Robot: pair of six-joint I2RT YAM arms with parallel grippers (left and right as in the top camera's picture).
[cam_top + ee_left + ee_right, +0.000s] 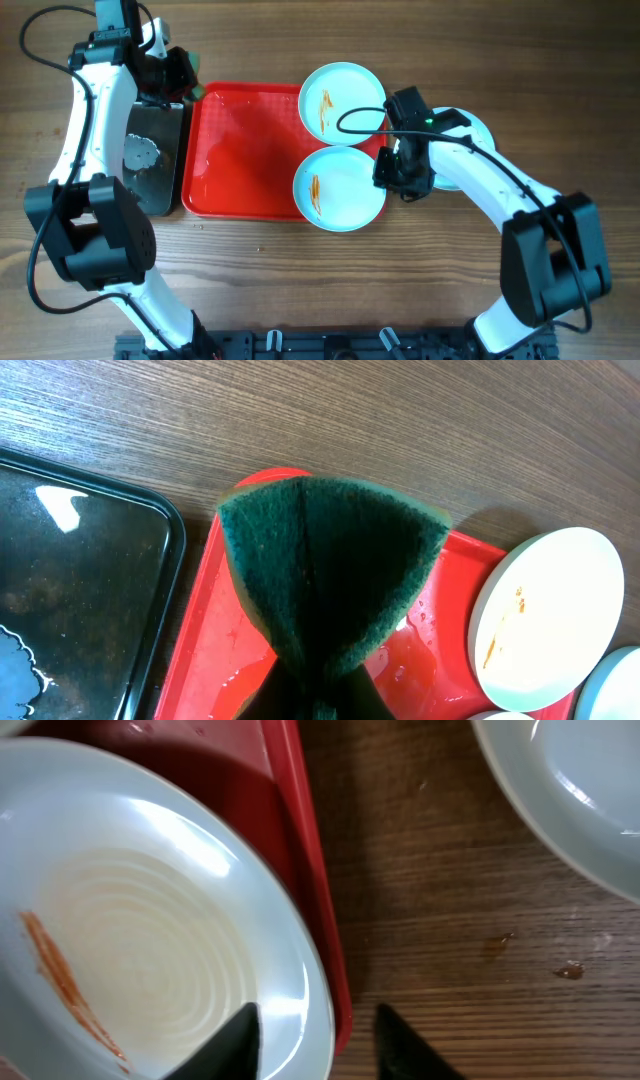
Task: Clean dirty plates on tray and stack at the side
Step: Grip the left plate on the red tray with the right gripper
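Note:
The red tray (240,150) lies mid-table. Two sauce-streaked plates sit on its right side: a far one (342,103) and a near one (340,190). A third plate (470,135) lies on the table right of the tray, mostly under my right arm. My right gripper (397,178) is open; in the right wrist view (318,1042) one finger is over the near plate (150,950) and the other outside the tray rim (315,910). My left gripper (178,75) is shut on a green sponge (330,575) above the tray's far left corner (215,650).
A black glossy tray (150,160) with a foam patch lies left of the red tray; it also shows in the left wrist view (80,580). The red tray's floor is wet. Bare wooden table lies in front of the trays.

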